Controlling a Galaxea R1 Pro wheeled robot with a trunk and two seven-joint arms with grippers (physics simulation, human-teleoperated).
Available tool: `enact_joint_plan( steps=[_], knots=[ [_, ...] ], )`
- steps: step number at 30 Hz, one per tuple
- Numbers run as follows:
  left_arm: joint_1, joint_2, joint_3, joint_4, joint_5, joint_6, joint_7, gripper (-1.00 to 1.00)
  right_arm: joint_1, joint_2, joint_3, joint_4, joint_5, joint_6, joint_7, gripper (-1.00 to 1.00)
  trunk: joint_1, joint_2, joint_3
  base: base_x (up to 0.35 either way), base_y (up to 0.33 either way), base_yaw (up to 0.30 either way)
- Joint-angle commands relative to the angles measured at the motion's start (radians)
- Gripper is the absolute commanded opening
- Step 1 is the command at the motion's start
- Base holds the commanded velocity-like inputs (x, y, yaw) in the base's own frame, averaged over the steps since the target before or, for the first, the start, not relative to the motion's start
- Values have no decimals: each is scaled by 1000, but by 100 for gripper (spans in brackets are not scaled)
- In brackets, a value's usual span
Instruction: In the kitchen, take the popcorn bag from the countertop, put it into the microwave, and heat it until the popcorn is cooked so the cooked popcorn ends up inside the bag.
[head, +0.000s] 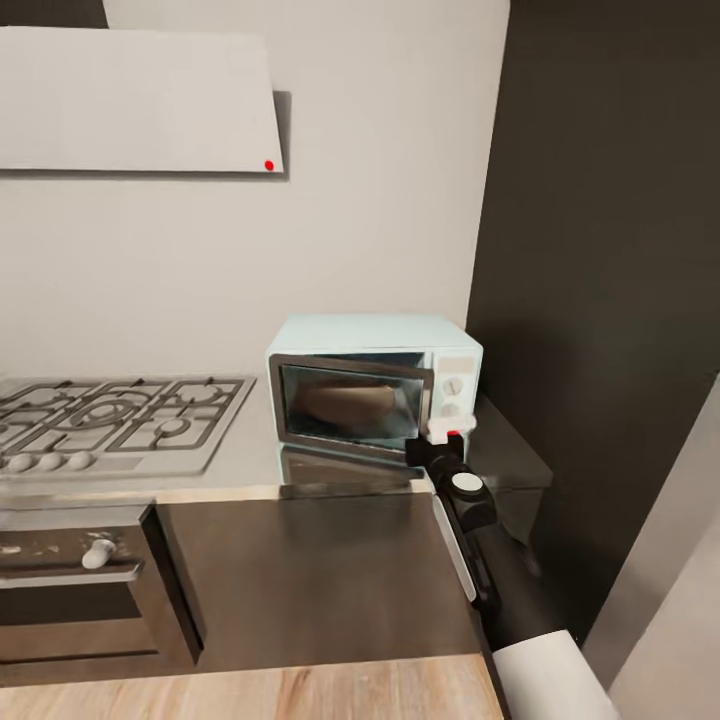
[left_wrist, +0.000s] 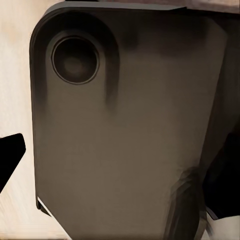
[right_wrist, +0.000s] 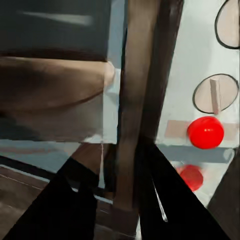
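The pale mint-blue microwave stands on the light-grey countertop against the wall. Its dark glass door is almost closed, the right edge standing slightly out. Through the glass I see the tan-brown popcorn bag inside, and it appears as a brown mass in the right wrist view. The popcorn itself is hidden. My right gripper is at the door's right edge beside the knobs, closed, with the steel door frame between its dark fingers. A red indicator light glows on the panel. My left gripper is open over a dark grey panel.
A steel gas hob lies left of the microwave, with a built-in oven under it. A tall dark cabinet rises just to the microwave's right. A range hood hangs on the wall above.
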Motion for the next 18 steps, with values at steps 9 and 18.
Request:
enact_joint_plan(
  steps=[9, 18],
  knots=[
    [0, 0, 1, -1, 8, -1, -2, 100, -1, 0, 1, 0, 9, 9, -4, -100, -1, -1, -1, -177, 0, 0],
    [0, 0, 1, -1, 8, -1, -2, 100, 0, 0, 1, 0, 10, 9, -3, 100, -1, -1, -1, -1, 0, 0]
  ],
)
